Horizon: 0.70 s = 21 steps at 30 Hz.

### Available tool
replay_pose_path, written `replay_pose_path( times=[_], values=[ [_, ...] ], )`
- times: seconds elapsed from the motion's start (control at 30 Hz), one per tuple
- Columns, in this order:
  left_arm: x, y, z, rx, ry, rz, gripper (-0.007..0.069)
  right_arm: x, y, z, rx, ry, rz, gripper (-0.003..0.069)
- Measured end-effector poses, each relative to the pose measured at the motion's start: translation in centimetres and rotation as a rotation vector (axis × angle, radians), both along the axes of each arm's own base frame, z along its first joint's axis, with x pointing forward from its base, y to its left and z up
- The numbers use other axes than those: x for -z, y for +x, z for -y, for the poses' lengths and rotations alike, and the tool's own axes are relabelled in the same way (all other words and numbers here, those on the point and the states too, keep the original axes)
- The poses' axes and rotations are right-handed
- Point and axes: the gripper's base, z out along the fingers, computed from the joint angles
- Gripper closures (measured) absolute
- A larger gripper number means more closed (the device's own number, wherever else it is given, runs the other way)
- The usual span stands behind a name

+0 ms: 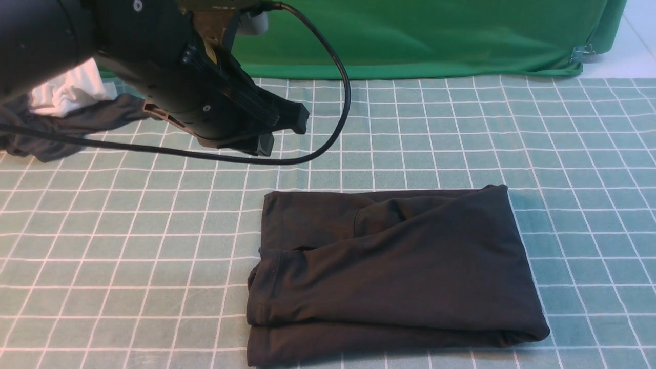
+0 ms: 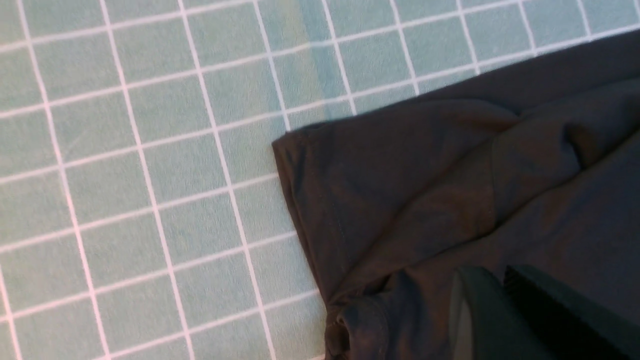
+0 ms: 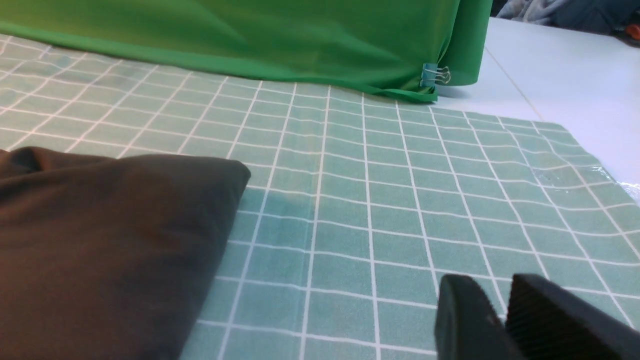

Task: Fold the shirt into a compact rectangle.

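1. The large black soft-knit shirt (image 1: 394, 271) lies folded into a rough rectangle on the table's green, white-gridded cloth (image 1: 564, 154), toward the near edge.
2. The folding looks essentially done; one side edge still shows uneven stacked layers and creases, so only tidying seems left.
3. The left hand (image 1: 284, 134) hangs above the table beyond the shirt, pinched together, holding nothing.
4. The right hand (image 3: 500, 310) sits off the shirt's side, slightly parted, empty.

no text, label, brand, number or sign can be read anywhere; the folded shirt (image 1: 394, 271) shows only plain black cloth, no print facing up.
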Motion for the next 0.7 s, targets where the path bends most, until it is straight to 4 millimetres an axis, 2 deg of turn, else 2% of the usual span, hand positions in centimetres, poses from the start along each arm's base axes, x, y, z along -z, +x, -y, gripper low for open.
replay_pose_path(
  times=[0.1,0.27,0.3,0.33,0.47,0.53,0.57,0.6,0.7],
  values=[
    [-1.3,-0.7,-0.3,0.017,-0.007,0.045,0.0592,0.0,0.0,0.0,0.0,0.0,0.0,0.0515],
    [-5.0,-3.3,-1.6,0.054,-0.007,0.174,0.0592,0.0,0.0,0.0,0.0,0.0,0.0,0.0501],
    [-6.2,-4.3,-2.2,0.06,-0.006,0.218,0.0592,0.0,0.0,0.0,0.0,0.0,0.0,0.0498],
    [-6.6,-4.6,-2.3,0.062,-0.008,0.229,0.0592,0.0,0.0,0.0,0.0,0.0,0.0,0.0497],
    [-9.4,-8.6,-4.2,0.062,-0.021,0.305,0.0592,0.0,0.0,0.0,0.0,0.0,0.0,0.0489],
    [-9.5,-10.5,-5.0,0.062,-0.031,0.315,0.0592,0.0,0.0,0.0,0.0,0.0,0.0,0.0486],
    [-9.7,-10.7,-5.1,0.062,-0.034,0.323,0.0592,0.0,0.0,0.0,0.0,0.0,0.0,0.0485],
    [-9.5,-12.5,-5.9,0.06,-0.05,0.336,0.0592,0.0,0.0,0.0,0.0,0.0,0.0,0.0481],
    [-7.8,-16.3,-7.2,0.062,-0.097,0.344,0.0591,0.0,0.0,0.0,0.0,0.001,0.0,0.0475]
  ],
)
